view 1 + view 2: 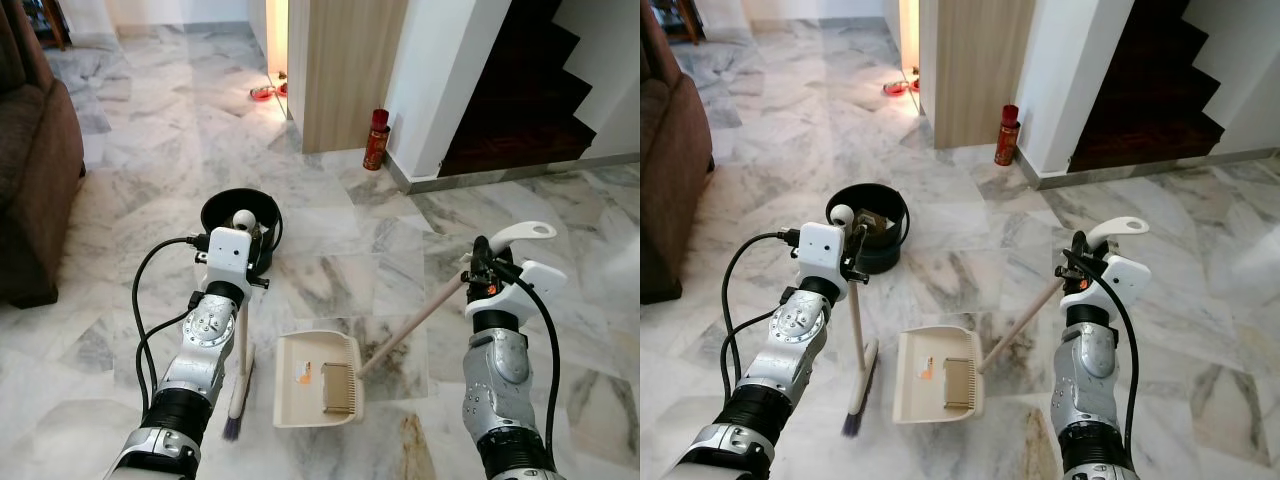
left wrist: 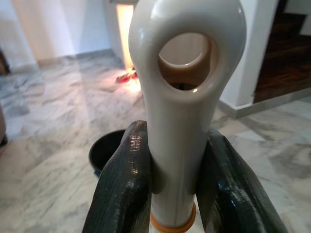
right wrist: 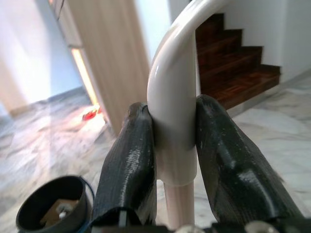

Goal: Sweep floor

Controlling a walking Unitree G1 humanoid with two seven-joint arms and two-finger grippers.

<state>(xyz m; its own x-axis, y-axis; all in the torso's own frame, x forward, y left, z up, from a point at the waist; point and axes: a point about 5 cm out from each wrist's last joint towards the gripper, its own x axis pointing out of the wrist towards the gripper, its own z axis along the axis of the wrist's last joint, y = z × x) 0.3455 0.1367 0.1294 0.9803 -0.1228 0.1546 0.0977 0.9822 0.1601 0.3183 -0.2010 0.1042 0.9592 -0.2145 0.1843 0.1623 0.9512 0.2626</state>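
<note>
The broom (image 1: 240, 370) stands nearly upright, bristles on the marble floor (image 1: 330, 230) just left of the cream dustpan (image 1: 318, 380). The left gripper (image 2: 177, 184) clenches its white handle top. The dustpan lies flat between the arms, mouth toward the left; its long handle slants up and right into the right gripper (image 3: 175, 160), clenched on it. A black bin (image 1: 240, 225) sits beyond the broom.

Marble floor (image 1: 330, 200) under dustpan (image 1: 318, 380), black bin (image 1: 240, 225), red can (image 1: 376, 140).
</note>
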